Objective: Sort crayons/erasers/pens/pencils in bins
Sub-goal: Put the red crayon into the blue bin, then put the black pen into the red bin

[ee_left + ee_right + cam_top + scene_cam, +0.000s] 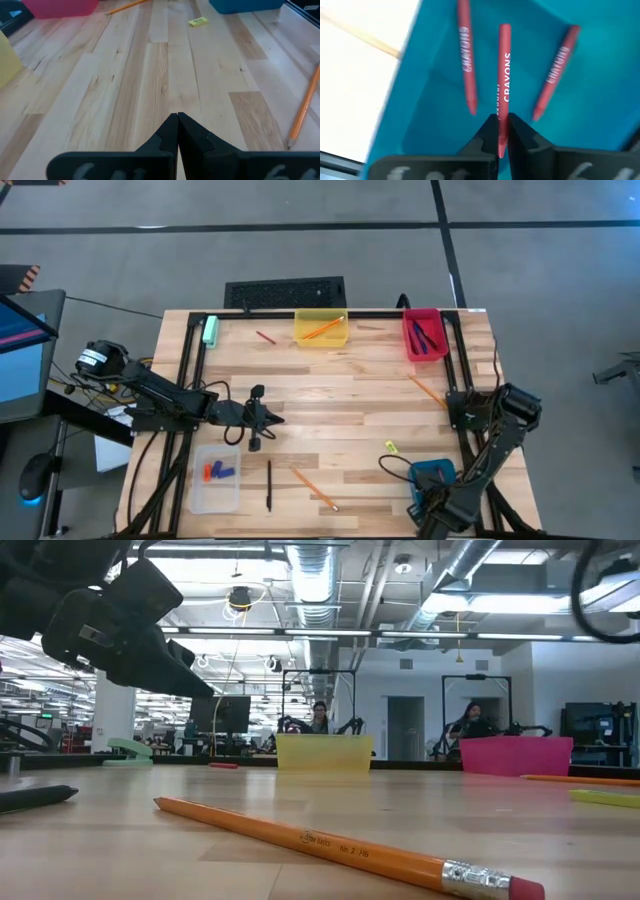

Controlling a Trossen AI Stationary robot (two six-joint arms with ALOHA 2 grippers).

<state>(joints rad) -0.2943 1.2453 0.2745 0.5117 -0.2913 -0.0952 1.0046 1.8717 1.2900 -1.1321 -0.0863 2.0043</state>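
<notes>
Your right gripper (502, 131) is over the teal-blue bin (445, 65), fingers pinched on a red crayon (503, 75) marked CRAYONS; the held crayon points into the bin, with two more crayons (465, 55) lying on the bin floor on either side of it. In the high view the teal-blue bin (433, 476) sits at the table's near right corner under the right arm. Your left gripper (177, 131) is closed on nothing, fingertips touching, hovering over bare wood; in the high view it (262, 418) is just above the clear bin (199, 489). The clear bin holds blue and red-orange erasers (219, 471). A black pen (268, 485) lies just right of the clear bin, and an orange pencil (313, 488) lies further right of that. A yellow eraser (391, 447) sits just beyond the teal-blue bin, toward the table's middle. The yellow bin (321, 340) at the far edge has an orange pencil (322, 329) across it; a loose red crayon (265, 337) lies just left of it, and a pale-green block (210, 330) is further left. The red bin (411, 341) at the far right corner holds dark pens (424, 335); another orange pencil (427, 391) lies on the table between it and the teal-blue bin.
</notes>
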